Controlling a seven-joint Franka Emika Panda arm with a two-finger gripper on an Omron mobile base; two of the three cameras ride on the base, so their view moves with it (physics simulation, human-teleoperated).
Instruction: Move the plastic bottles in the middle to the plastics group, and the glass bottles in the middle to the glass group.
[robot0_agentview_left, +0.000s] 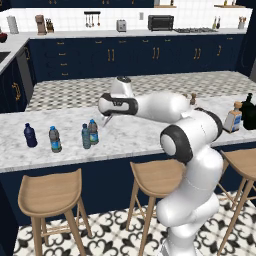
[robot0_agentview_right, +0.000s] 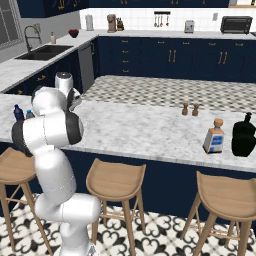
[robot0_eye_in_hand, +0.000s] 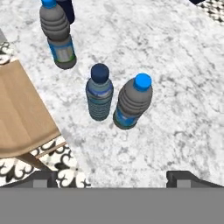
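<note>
Several small bottles stand at the counter's left end. A clear-greyish water bottle with a blue cap (robot0_eye_in_hand: 132, 101) (robot0_agentview_left: 93, 132) stands right beside the slim teal-blue bottle (robot0_eye_in_hand: 99, 92) (robot0_agentview_left: 86, 136). A second water bottle (robot0_eye_in_hand: 59, 37) (robot0_agentview_left: 55, 139) stands next to the dark navy bottle (robot0_agentview_left: 30, 135) (robot0_eye_in_hand: 65, 6). My gripper (robot0_eye_in_hand: 111, 179) (robot0_agentview_left: 106, 119) hovers above the teal bottle and its neighbour, open, with nothing between the fingers. At the right end, the squarish pale glass bottle (robot0_agentview_left: 233, 117) (robot0_agentview_right: 214, 136) stands beside the big black bottle (robot0_agentview_left: 248, 112) (robot0_agentview_right: 244, 135).
Three wooden stools (robot0_agentview_left: 50, 192) (robot0_agentview_left: 157, 177) line the near side of the marble counter (robot0_agentview_left: 135, 137); one seat (robot0_eye_in_hand: 22, 113) lies just past the counter edge below the bottles. Two small shakers (robot0_agentview_right: 190, 109) stand at the counter's far edge.
</note>
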